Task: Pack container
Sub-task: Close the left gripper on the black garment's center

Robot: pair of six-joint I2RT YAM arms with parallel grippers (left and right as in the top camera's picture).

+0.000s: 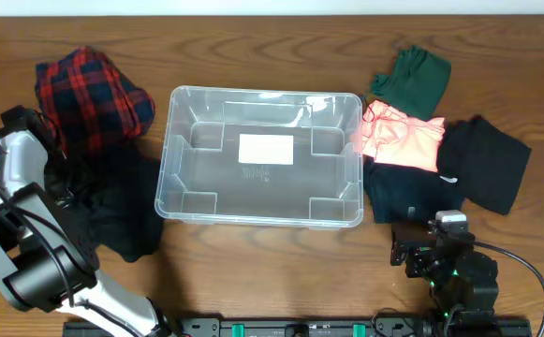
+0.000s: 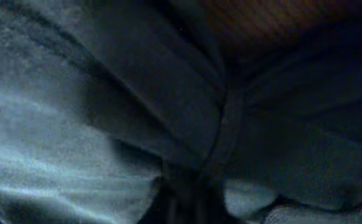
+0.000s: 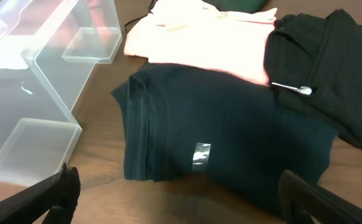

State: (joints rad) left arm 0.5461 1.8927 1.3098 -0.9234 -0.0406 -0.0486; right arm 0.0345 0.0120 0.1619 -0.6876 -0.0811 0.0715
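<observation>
Flanking container (image 1: 167,164): right claw (image 3: 177,190), seemingly open

— Where does the overhead view sit?
— High up, looking straight down on the whole counter (image 1: 272,257), with the arms at the frame's lower corners.
— The left wrist view?
— Pressed right against dark cloth (image 2: 106,124); blurred folds fill it.
— And the right wrist?
— Low and near, slanting forward past the right gripper (image 3: 177,196). With the overhead it shares one corner of the container (image 1: 262,91) (image 3: 43,68), the dark folded garment (image 1: 407,192) (image 3: 224,137) and the pink garment (image 1: 403,140) (image 3: 199,43).
</observation>
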